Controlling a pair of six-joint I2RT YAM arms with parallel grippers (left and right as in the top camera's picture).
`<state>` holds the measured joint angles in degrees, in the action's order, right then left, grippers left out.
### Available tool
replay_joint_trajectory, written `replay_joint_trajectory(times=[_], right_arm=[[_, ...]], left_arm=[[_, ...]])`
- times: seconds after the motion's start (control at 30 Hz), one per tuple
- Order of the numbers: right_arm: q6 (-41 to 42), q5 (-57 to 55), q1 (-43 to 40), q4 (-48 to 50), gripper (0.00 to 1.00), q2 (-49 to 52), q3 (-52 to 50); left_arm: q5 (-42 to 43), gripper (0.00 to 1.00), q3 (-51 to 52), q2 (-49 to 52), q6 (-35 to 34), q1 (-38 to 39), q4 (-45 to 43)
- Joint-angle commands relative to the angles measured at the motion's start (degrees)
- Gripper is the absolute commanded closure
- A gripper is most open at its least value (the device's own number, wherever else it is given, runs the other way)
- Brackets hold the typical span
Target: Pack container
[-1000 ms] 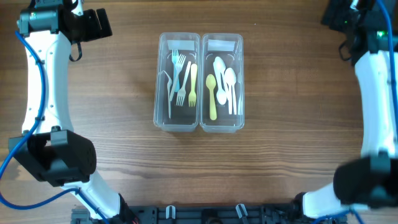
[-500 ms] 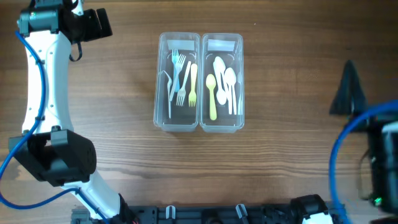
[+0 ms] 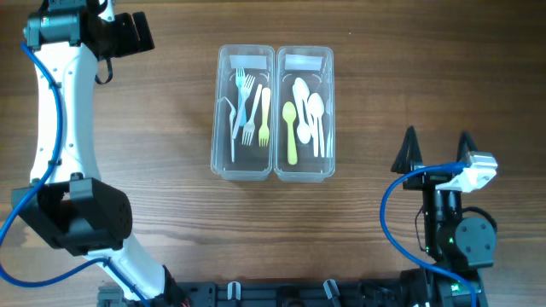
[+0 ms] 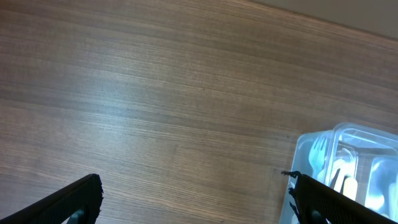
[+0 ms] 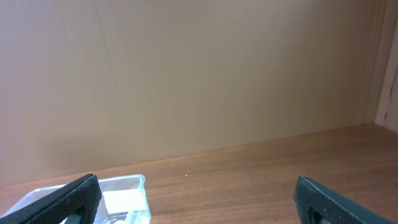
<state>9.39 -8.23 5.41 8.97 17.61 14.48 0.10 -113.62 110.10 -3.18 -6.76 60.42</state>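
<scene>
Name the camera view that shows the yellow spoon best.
Overhead: the yellow spoon lies whole in the right container. Left wrist shows only the fork container's corner; right wrist only a container end, no spoon discernible.

table (image 3: 153, 170): brown woodgrain | containers (image 3: 218, 111): clear | spoon (image 3: 291, 136): yellow

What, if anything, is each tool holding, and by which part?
Nothing. The left tool and right tool are open and empty, clear of the containers.

Robot lab bench: wood-grain table (image 3: 171, 213), blue cabling (image 3: 382, 213), bare beige wall (image 5: 186, 74).
</scene>
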Motion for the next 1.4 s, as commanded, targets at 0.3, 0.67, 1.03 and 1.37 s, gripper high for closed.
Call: replay_joint_trajectory(times=[0.3,0.67,1.03,1.37], right_arm=[[-1.16,3.39,-0.24,0.42,0.00,-9.05,-8.50],[1.33,6.95,-4.85,-3.28,0.00,-17.40,-12.83],[-9.38,8.31,-6.88,-3.65,0.00,-17.40,-14.16],[-9.35,8.31,-6.88,-8.57,0.00,-16.63,-14.16]], left_arm=[[0.70,0.00,-0.81,-0.37,-0.50,-0.26,0.02],[0.70,0.00,-0.81,-0.37,-0.50,-0.26,0.02],[0.68,0.00,-0.81,-0.37,-0.50,-0.26,0.02],[0.70,0.00,-0.81,-0.37,-0.50,-0.26,0.02]])
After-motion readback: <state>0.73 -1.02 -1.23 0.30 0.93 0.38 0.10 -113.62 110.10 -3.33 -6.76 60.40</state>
